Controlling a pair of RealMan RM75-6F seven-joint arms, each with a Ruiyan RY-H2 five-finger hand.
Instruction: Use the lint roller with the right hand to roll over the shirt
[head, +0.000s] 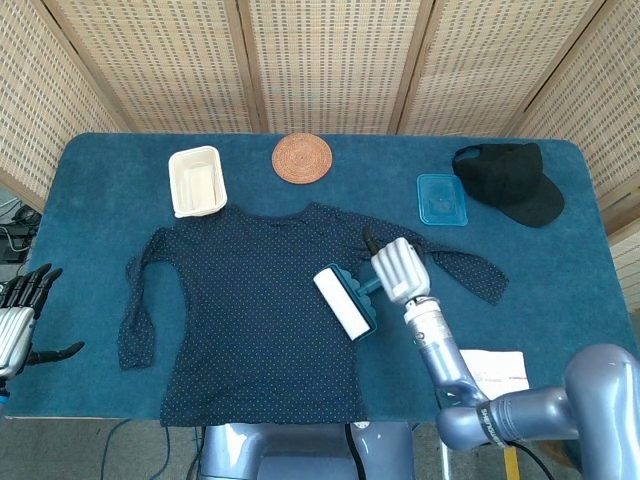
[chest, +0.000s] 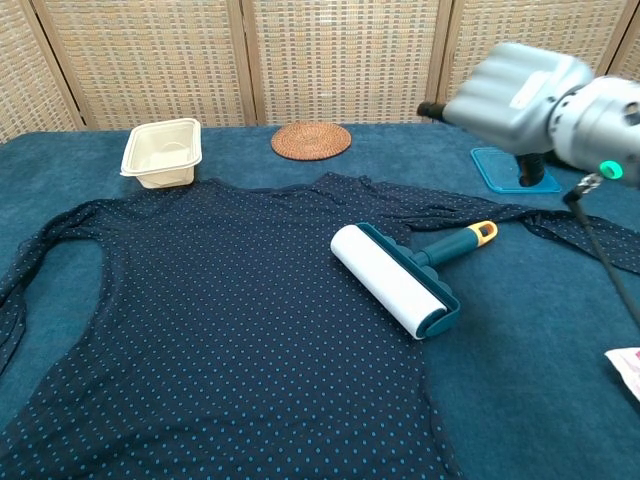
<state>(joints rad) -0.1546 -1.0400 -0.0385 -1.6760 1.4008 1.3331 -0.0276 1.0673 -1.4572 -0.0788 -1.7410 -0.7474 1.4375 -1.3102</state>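
lying on the shirt (chest: 220, 330), the lint roller (chest: 395, 280) is left unheld; at its 2 o'clock, the right hand (chest: 515, 85) is raised with fingers open, holding nothing.

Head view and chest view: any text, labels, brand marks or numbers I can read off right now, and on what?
None can be read.
Paper sheet by the near right table edge: a faint mark, too small and blurred to read.
Lint roller, shirt, black cap: no lettering visible.
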